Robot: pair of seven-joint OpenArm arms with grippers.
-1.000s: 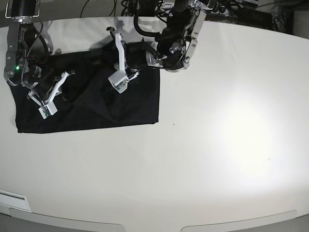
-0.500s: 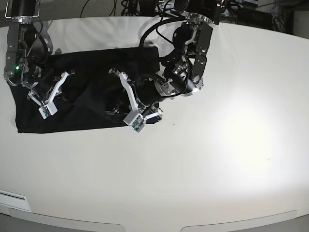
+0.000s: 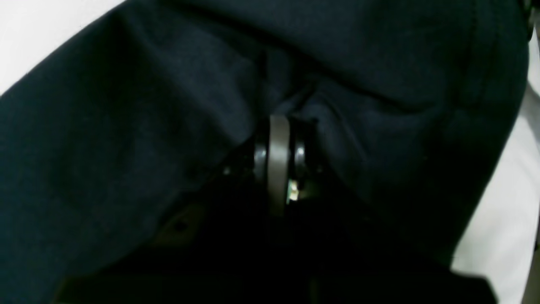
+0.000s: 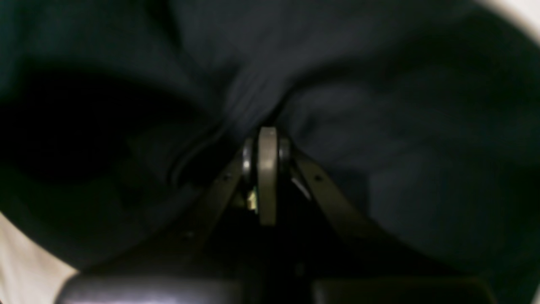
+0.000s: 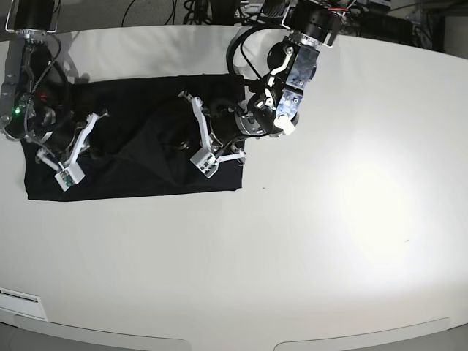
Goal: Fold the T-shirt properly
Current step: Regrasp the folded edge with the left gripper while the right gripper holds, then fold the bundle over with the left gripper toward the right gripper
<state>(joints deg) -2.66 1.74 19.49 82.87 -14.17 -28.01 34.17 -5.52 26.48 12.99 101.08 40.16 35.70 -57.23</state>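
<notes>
The black T-shirt (image 5: 131, 179) lies as a wide rectangle on the left of the white table (image 5: 329, 234), with creases in its right half. My left gripper (image 5: 175, 140) is low over the shirt's right half. In the left wrist view its jaws are shut, with dark fabric (image 3: 126, 126) bunched at the tips (image 3: 279, 126). My right gripper (image 5: 99, 150) is over the shirt's left half. In the right wrist view it is shut (image 4: 267, 137), with fabric (image 4: 422, 147) gathered at the tips. Both sets of fingertips are hard to make out against the black cloth in the base view.
Cables and dark equipment (image 5: 380, 14) line the table's back edge. The table's curved front edge (image 5: 219, 344) runs along the bottom. The left arm's body (image 5: 289, 95) hangs over the shirt's right edge.
My left gripper swung from the shirt's upper middle down to its lower right corner, then drew back up and slightly right. The shirt's upper right part now lies flatter. My right gripper shifted slightly down-left.
</notes>
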